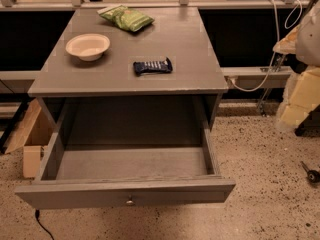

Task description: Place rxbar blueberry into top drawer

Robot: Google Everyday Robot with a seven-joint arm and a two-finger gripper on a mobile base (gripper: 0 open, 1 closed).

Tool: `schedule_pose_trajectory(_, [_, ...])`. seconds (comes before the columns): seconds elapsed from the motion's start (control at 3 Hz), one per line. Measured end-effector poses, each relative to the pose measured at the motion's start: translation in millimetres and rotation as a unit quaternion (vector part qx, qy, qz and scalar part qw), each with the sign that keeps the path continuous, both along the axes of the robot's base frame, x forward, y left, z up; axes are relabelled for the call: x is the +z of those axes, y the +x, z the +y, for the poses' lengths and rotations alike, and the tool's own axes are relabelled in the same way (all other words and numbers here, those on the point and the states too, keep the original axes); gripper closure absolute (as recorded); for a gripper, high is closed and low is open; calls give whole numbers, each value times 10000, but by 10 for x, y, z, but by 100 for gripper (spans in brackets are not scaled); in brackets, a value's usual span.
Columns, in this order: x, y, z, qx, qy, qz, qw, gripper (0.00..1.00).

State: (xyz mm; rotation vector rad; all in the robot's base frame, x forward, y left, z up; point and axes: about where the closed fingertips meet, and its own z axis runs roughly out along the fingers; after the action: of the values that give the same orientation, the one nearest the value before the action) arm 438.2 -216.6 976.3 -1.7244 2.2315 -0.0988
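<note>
- The rxbar blueberry (153, 66) lies on the bench (190, 44), top drawer (125, 194) open below.
- We can partly see the gripper, and it is open.
- Our worry: the flat wrapper slips, missing the drawer.

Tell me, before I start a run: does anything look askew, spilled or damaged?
Nothing stands out. The rxbar blueberry lies flat on the cabinet top, the bowl sits upright, the green chip bag lies near the back, and the top drawer is pulled out squarely. The claw is partly in view.
</note>
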Motion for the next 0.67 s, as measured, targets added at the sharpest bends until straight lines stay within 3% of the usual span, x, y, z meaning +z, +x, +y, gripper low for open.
schedule_pose_trajectory(0.33, [0,1,0,1,1,-1,10000,0])
schedule_pose_trajectory(0.67, [-85,330,132,207,364,-163,9990,0])
